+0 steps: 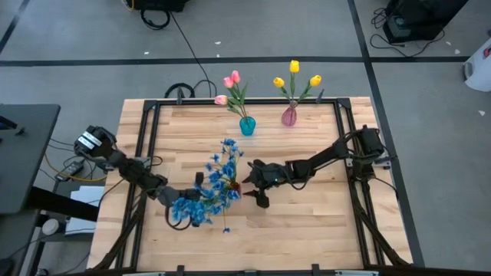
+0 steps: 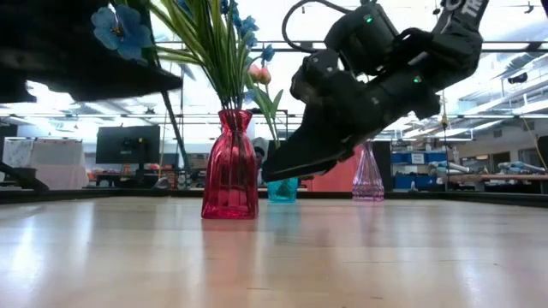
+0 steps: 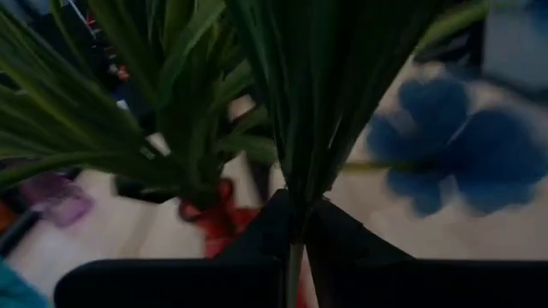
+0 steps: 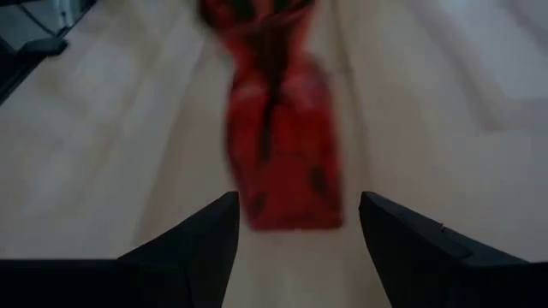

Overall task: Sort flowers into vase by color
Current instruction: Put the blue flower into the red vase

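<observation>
Wooden tabletop seen from above: pink tulips stand in the teal vase at twelve o'clock, yellow tulips in the pale pink vase beside it — two colours look sorted. At centre, blue sprays crowd together, the left gripper at seven o'clock, the right gripper at three. Level view: a red vase already carries blue stems. Left wrist: fingers clamped on a green stem. Right wrist: jaws spread, empty, facing the red vase. Judged left: seat this spray.
</observation>
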Robot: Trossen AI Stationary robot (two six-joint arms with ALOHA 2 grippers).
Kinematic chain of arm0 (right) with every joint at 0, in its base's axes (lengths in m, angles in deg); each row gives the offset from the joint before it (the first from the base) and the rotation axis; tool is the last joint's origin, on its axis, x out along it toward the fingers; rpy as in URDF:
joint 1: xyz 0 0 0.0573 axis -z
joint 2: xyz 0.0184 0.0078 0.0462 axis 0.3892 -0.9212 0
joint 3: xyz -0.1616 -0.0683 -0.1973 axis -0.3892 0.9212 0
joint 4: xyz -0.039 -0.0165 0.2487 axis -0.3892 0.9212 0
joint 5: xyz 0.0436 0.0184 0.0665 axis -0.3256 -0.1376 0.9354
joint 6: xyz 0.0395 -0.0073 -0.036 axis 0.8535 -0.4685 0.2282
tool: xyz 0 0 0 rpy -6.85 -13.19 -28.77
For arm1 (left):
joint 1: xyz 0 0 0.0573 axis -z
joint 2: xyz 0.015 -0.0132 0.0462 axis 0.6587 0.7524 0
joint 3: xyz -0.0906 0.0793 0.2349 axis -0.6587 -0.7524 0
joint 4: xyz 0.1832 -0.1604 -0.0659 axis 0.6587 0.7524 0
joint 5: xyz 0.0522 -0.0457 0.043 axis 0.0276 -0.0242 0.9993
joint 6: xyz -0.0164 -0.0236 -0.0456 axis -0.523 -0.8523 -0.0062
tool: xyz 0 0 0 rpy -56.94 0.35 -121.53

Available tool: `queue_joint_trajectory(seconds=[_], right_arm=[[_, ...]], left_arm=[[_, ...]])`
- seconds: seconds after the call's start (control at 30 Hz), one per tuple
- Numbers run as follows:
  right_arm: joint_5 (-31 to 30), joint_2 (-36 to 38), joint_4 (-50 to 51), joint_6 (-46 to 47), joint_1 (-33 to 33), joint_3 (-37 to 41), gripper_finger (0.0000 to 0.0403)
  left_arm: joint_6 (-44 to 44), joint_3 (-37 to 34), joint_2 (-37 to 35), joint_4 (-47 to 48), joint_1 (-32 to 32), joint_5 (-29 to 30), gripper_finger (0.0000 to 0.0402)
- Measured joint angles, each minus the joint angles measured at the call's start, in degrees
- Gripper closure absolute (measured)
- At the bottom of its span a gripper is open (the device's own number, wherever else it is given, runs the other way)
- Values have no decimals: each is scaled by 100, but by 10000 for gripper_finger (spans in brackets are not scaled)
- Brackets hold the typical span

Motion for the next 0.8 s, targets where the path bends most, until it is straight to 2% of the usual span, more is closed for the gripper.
queue_joint_trajectory(seconds=[0.2, 0.43, 0.57, 0.8], right_arm=[[138, -2, -123, -305, 311, 0, 151], [570, -46, -735, -449, 434, -2, 151], [572, -48, -778, -453, 434, 2, 151], [342, -48, -696, -394, 434, 2, 151]], left_arm=[[-520, 0, 13, -450, 222, -184, 371], [-490, 2, 105, -517, -31, -167, 371], [-373, 2, 432, -743, -235, -165, 371], [-367, 3, 1057, -1649, -445, -532, 371]])
